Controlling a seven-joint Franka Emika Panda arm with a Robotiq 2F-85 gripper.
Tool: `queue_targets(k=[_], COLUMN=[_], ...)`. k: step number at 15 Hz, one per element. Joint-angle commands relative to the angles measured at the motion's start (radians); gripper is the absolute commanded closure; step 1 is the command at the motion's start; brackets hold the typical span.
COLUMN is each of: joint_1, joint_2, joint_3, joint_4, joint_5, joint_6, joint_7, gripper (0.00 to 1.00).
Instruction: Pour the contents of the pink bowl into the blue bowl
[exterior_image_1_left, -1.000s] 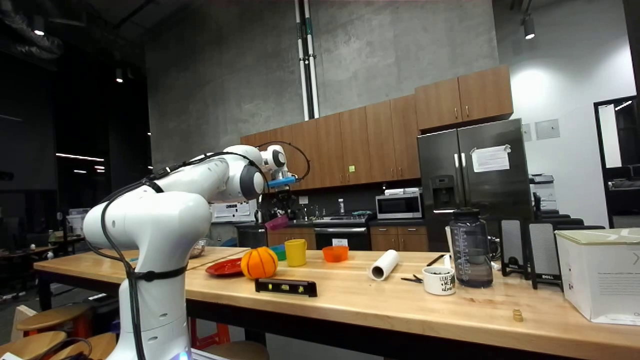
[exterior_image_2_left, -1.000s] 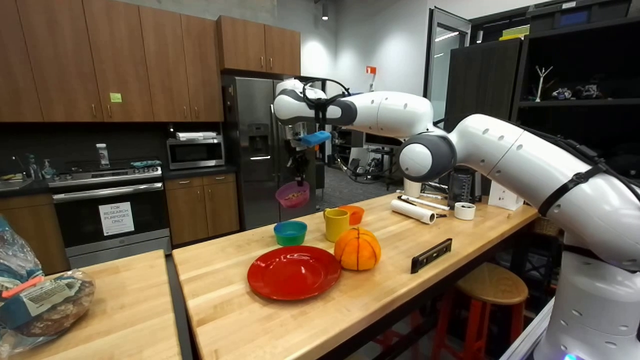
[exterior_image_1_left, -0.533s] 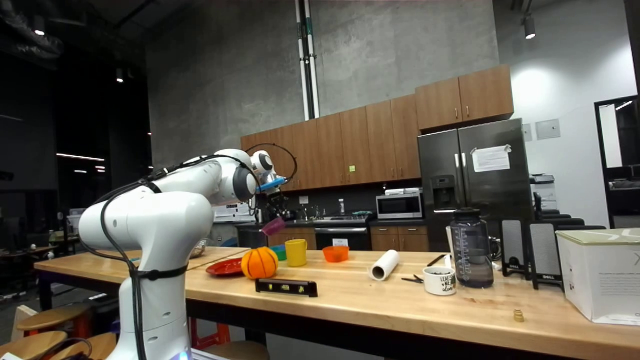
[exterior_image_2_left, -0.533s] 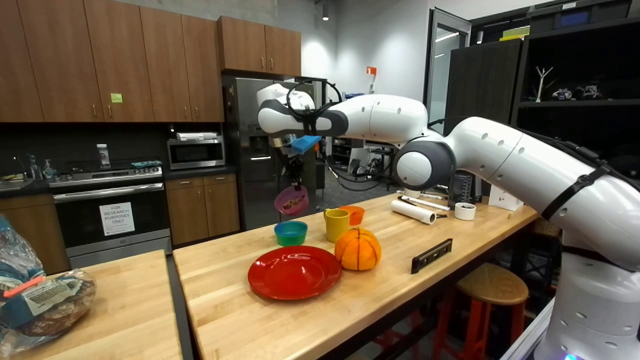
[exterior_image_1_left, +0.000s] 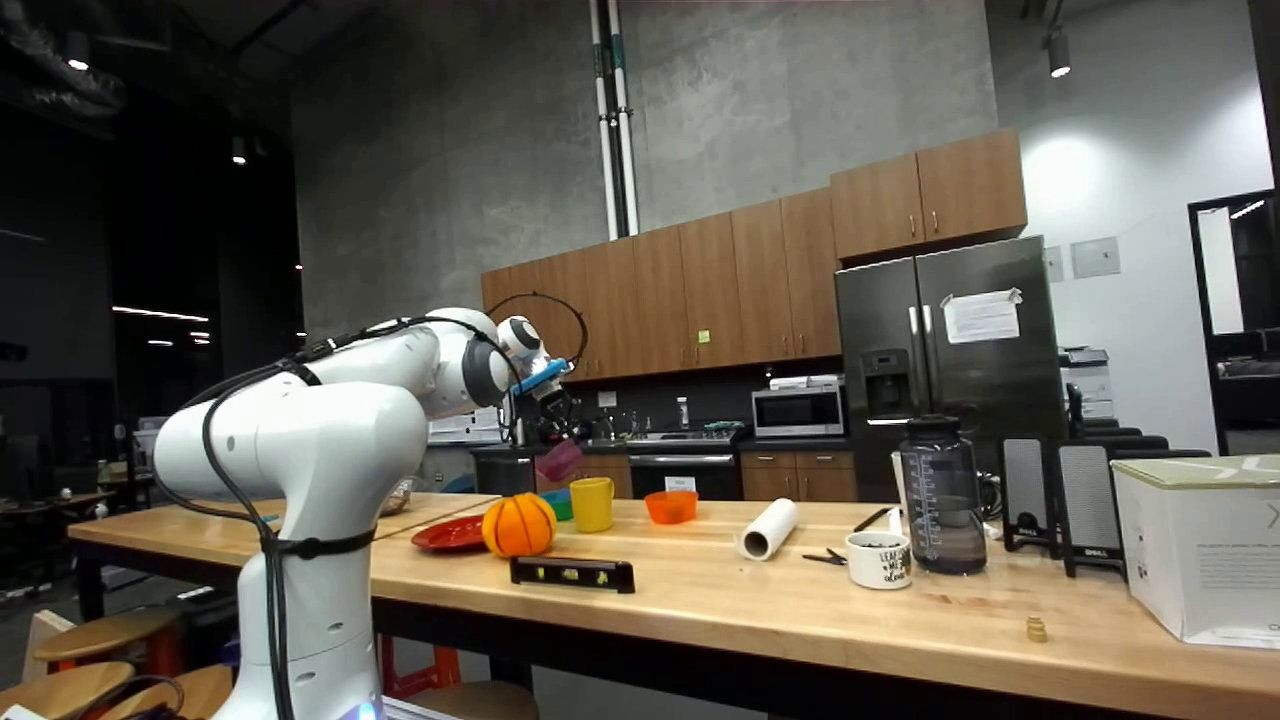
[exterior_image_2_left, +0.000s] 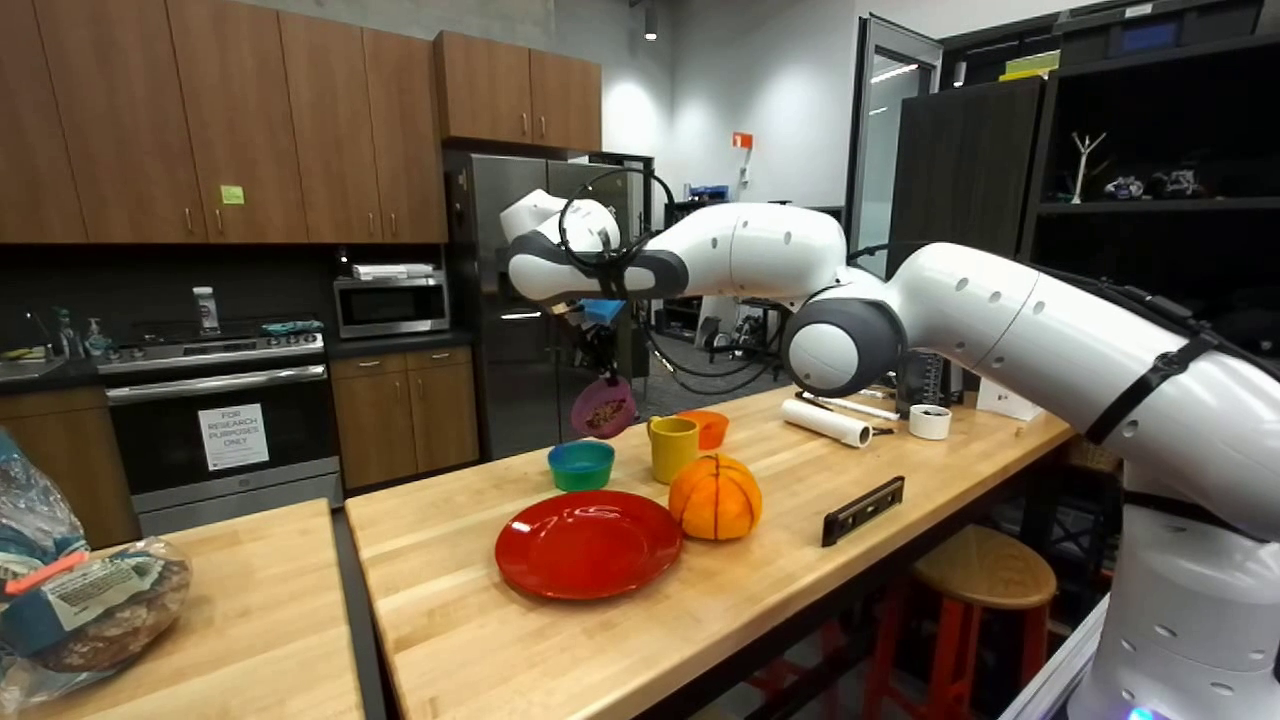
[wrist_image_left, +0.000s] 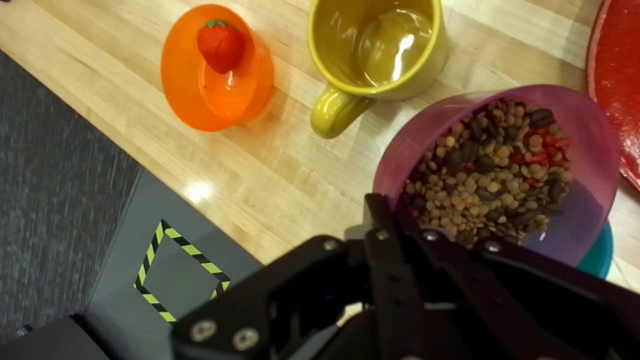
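- The dark gripper (wrist_image_left: 391, 212) pinches the rim of the pink bowl (wrist_image_left: 597, 135), its fingers drawn close together; in the wrist view, one lies outside the bowl's wall and one inside.
- The pink bowl is held in the air, tilted, in both exterior views.
- Inside it lies a dry mix (wrist_image_left: 480, 185) of pale brown lentil-like discs, darker beans and red bits, gathered toward the fingers, with bare pink wall on the opposite side.
- Lower down, the blue bowl (exterior_image_2_left: 583, 479) stands upright on a wooden table (exterior_image_2_left: 480, 640), bluish within and greener outside. The wrist view shows only an edge of it past the pink bowl; whether the pink bowl is directly above it, I cannot tell.
- Near the blue bowl stands a yellow mug (exterior_image_2_left: 675, 455), and beyond the mug an orange bowl (wrist_image_left: 180, 75) holding a red strawberry (wrist_image_left: 221, 47).
- A red plate (exterior_image_2_left: 588, 560) lies flat, with an orange pumpkin (exterior_image_2_left: 715, 498) marked by dark lines right beside its edge.
- Farther along the table are a black level (exterior_image_2_left: 863, 512), a white paper roll (exterior_image_2_left: 826, 422), a white cup (exterior_image_1_left: 880, 568) and a dark water bottle (exterior_image_1_left: 940, 500).
- The white robot arm (exterior_image_2_left: 770, 245) reaches over the table.
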Motion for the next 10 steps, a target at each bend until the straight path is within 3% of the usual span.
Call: queue_targets(k=[1, 10], joint_1=[0.013, 0.086], joint_2=[0.018, 0.048], joint_3=[-0.033, -0.09], joint_4=[0.025, 0.023], joint_5=[-0.038, -0.14], joint_6=[-0.022, -0.015], joint_7=[-0.001, -0.012], gripper=[0.99, 0.99])
